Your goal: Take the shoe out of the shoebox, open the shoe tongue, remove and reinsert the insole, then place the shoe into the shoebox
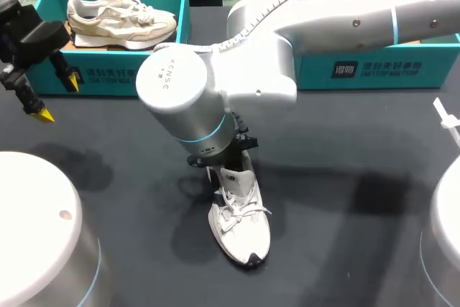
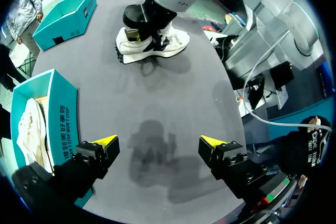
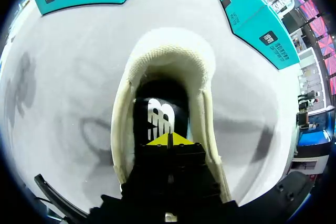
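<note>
A white sneaker [image 1: 241,231] stands on its sole in the middle of the dark grey surface [image 1: 345,249], toe pointing to the near edge and laces lying loose over the tongue. The right arm, coming in from the far right and reaching past the middle, comes straight down over the shoe's heel opening. In the right wrist view, the right hand [image 3: 168,140] sits inside the padded collar with its yellow tips pressed together just above the black insole [image 3: 157,116], which bears a white mark. Whether the tips pinch the insole cannot be told.

Further back on the left, the left hand [image 2: 159,142] hangs over bare surface, well apart from the sneaker, its fingers spread wide with nothing between them. Just beside it is a teal shoebox [image 1: 108,73] at the far left corner, with a beige sneaker [image 1: 118,16] lying on its side in it. A second teal shoebox [image 1: 374,70] sits along the far right edge, partly hidden behind the right arm.
</note>
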You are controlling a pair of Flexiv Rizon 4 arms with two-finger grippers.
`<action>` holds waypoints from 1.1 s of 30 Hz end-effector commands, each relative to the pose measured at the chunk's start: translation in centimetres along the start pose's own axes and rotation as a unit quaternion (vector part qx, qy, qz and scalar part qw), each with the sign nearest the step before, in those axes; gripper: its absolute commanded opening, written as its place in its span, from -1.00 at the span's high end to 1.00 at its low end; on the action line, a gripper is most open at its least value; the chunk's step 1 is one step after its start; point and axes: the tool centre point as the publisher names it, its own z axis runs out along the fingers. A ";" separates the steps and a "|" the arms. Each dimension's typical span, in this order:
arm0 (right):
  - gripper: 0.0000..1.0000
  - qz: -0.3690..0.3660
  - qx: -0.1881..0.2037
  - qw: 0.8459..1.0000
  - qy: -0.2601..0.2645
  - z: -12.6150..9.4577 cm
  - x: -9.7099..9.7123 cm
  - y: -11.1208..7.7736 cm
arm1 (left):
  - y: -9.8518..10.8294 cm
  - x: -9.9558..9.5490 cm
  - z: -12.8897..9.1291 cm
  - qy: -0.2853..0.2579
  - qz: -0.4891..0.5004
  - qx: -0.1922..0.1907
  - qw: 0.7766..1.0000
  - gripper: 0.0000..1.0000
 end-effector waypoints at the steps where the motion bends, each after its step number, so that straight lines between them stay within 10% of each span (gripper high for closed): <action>1: 1.00 0.032 -0.028 0.999 -0.008 -0.9 -0.7 -0.3 | 0.0 0.1 0.0 -0.001 0.000 -0.001 1.000 -1.00; 13: 1.00 0.017 0.022 0.999 0.041 2.6 0.9 -0.1 | 0.0 0.1 0.0 -0.001 0.000 -0.001 1.000 -1.00; 25: 1.00 0.006 0.035 0.998 0.042 -4.3 -0.1 -0.1 | 0.0 0.1 0.0 -0.001 0.000 -0.001 1.000 -1.00; 33: 1.00 -0.014 0.093 0.994 0.056 -4.1 -0.8 0.9 | 0.0 0.1 0.0 -0.001 0.000 -0.001 1.000 -1.00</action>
